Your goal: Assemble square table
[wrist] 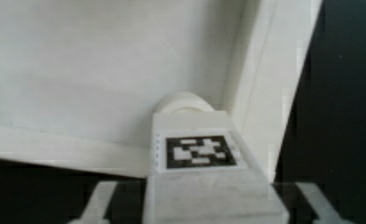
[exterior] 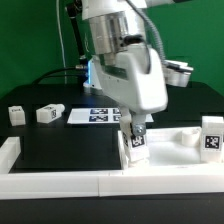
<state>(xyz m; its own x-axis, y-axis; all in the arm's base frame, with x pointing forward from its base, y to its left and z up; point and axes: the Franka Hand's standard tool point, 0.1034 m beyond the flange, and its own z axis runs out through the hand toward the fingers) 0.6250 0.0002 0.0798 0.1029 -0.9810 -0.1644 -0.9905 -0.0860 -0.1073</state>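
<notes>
The gripper (exterior: 135, 128) points straight down over the front of the black table (exterior: 70, 145) and is closed on one white leg (exterior: 135, 147); in the wrist view its fingers (wrist: 112, 205) stand against both flanks of that leg (wrist: 201, 150), whose black-and-white tag faces the camera. The leg hangs upright below the gripper, its rounded lower end toward the square table top (exterior: 180, 140).

In the wrist view the leg's end sits inside the top's raised rim (wrist: 269, 60), close in a corner where two rim walls meet; whether it touches the tray floor cannot be told. In the exterior view the table top lies flat on the table toward the exterior view's right, just beside the held leg, and its front edge lies close to the long white border bar (exterior: 60, 182) that runs along the table's near side.

Two loose legs lie well apart from the gripper on the exterior view's left; the outer leg (exterior: 15, 113) is near the picture's edge, the inner leg (exterior: 48, 114) just beside it, both showing tags. A fourth leg (exterior: 210, 136) stands upright at the exterior view's far right, by the top's end, tag toward the camera; whether it rests on the top or behind it cannot be told. The marker board (exterior: 100, 116) lies flat behind the gripper, partly hidden by the arm.
</notes>
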